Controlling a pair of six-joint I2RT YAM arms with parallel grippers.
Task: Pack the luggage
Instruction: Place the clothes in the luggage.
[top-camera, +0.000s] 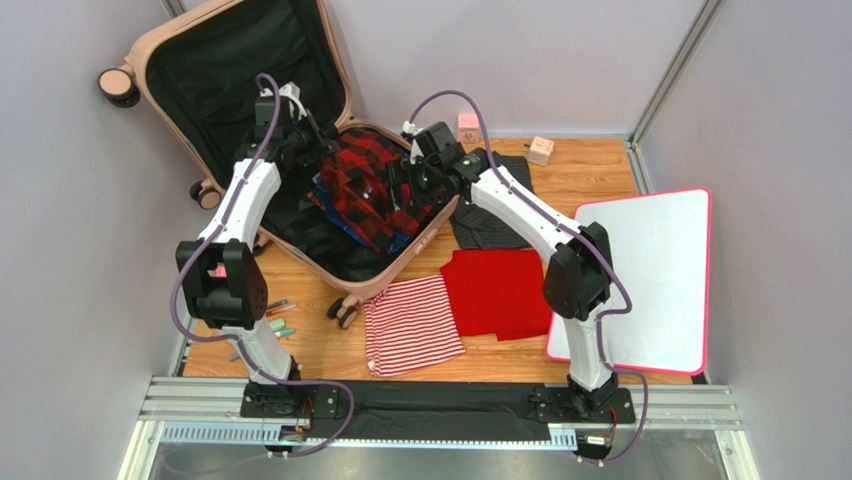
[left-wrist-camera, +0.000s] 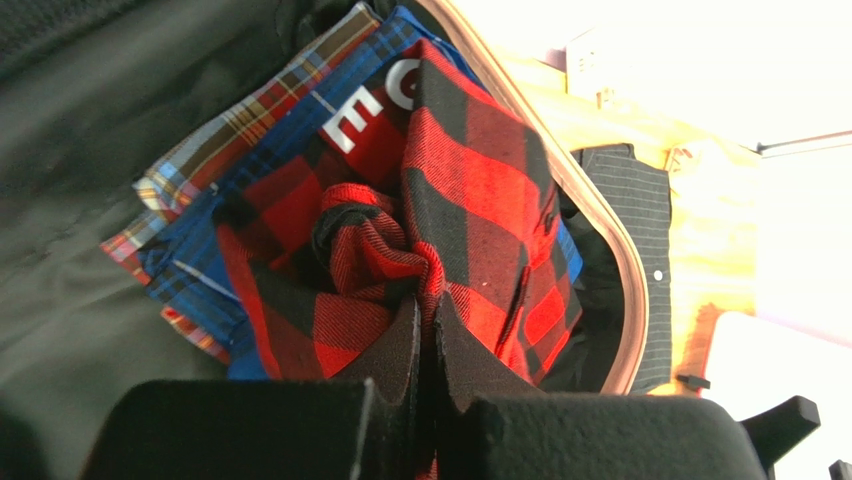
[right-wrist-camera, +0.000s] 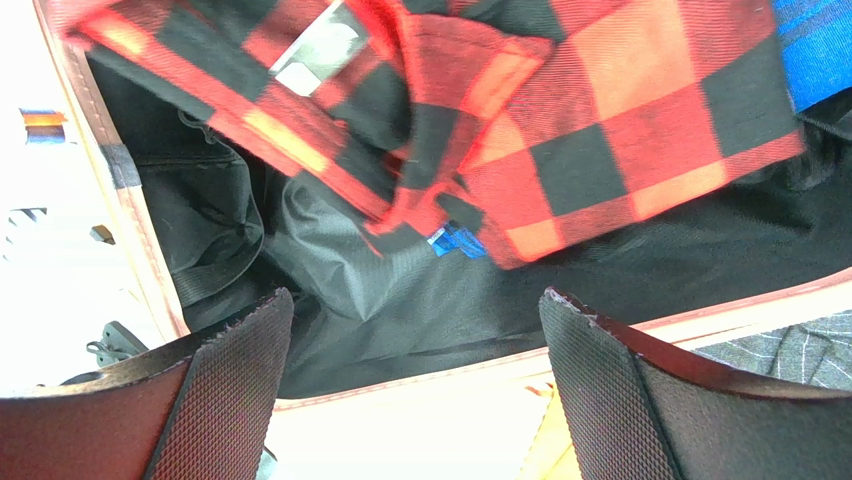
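Note:
The pale pink hard-shell luggage (top-camera: 335, 78) lies open at the back left, its lid leaning on the wall, black lining inside. A red and black checked shirt (top-camera: 362, 180) lies in it on a blue plaid garment (left-wrist-camera: 200, 190). My left gripper (left-wrist-camera: 428, 312) is shut on a fold of the red checked shirt (left-wrist-camera: 470, 200) inside the luggage. My right gripper (right-wrist-camera: 415, 335) is open and empty, over the luggage's right rim (right-wrist-camera: 640, 325), with the shirt (right-wrist-camera: 620, 130) just beyond its fingers.
On the wooden table lie a dark striped garment (top-camera: 490, 225), a red cloth (top-camera: 498, 292) and a red and white striped cloth (top-camera: 412, 325). A white board with a pink rim (top-camera: 640, 280) lies at the right. Two small blocks (top-camera: 540, 150) and pens (top-camera: 278, 325) lie about.

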